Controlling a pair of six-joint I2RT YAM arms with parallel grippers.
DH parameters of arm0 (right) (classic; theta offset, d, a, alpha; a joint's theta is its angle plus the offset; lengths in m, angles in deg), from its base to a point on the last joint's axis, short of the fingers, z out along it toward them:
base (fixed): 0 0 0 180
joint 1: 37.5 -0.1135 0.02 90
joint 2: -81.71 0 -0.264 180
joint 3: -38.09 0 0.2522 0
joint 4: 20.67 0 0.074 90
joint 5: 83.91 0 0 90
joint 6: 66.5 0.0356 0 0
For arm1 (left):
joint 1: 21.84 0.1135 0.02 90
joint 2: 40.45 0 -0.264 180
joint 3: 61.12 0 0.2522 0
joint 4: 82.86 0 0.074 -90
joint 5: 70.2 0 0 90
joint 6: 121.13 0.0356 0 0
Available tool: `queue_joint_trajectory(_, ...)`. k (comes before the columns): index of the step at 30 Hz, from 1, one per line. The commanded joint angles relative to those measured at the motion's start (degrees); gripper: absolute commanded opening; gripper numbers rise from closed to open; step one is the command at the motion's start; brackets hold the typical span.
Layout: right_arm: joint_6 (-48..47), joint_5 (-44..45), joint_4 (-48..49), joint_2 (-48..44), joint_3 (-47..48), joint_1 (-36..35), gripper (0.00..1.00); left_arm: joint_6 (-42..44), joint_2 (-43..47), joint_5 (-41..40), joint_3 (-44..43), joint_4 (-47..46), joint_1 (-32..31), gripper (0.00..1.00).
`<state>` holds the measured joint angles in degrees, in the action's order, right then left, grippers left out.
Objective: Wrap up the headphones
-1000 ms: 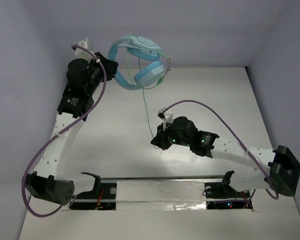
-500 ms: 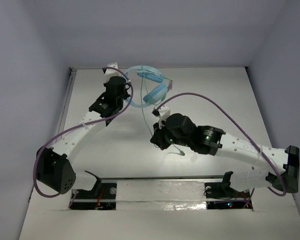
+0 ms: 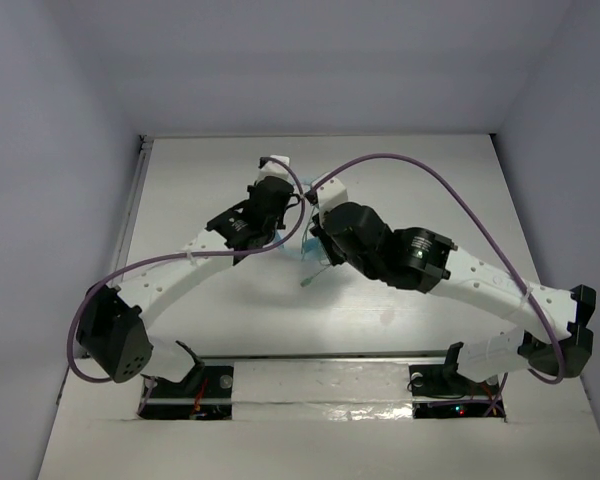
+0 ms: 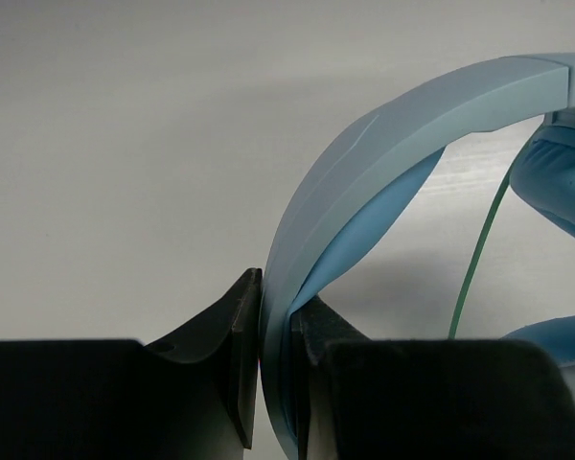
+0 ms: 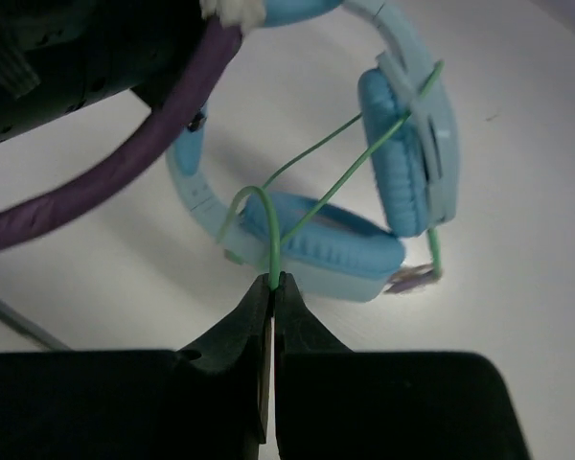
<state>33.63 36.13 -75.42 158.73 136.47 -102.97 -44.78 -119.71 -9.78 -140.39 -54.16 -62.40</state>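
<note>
The light blue headphones (image 5: 402,172) are low over the middle of the table. In the top view they (image 3: 306,250) are mostly hidden under the two wrists. My left gripper (image 4: 276,321) is shut on the thin headband (image 4: 383,134), which arches up and to the right to an earcup (image 4: 565,182). My right gripper (image 5: 271,284) is shut on the pale-green cable (image 5: 268,225), just in front of the lower earcup. The cable loops across both earcups. In the top view a loose cable end (image 3: 310,283) trails towards me. There the left gripper (image 3: 292,222) and right gripper (image 3: 314,234) nearly meet.
The left arm's thick purple cable (image 5: 105,182) crosses close over the headphones in the right wrist view. The right arm's purple cable (image 3: 410,165) arches over the back of the table (image 3: 180,190). Walls close in the left, back and right sides.
The left arm has swung from the back left towards the middle and lowered the headphones. The right gripper has moved up and back with the cable to meet them.
</note>
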Motion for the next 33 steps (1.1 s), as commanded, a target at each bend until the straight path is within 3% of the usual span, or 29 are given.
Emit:
queue_joint_trajectory(1,-6.35,8.09,-1.46,0.77,3.09,-0.36,0.00,2.75,0.78,2.94,-3.83,2.81,-0.75,0.00)
queue_joint_trajectory(10,-6.98,17.68,-2.25,1.47,0.11,-0.36,0.00,10.30,5.70,7.87,0.56,6.15,-1.37,0.00)
queue_joint_trajectory(14,-4.60,18.91,-1.64,1.12,-1.38,-0.36,0.08,11.72,8.24,11.73,2.67,6.15,-1.37,0.00)
queue_joint_trajectory(26,-7.22,19.00,17.07,2.00,-6.22,5.44,0.16,12.07,14.66,35.01,4.61,6.68,-1.90,0.00)
queue_joint_trajectory(33,-11.98,16.29,20.69,2.61,-4.64,9.22,0.17,11.98,14.32,36.88,3.47,8.44,-1.90,0.00)
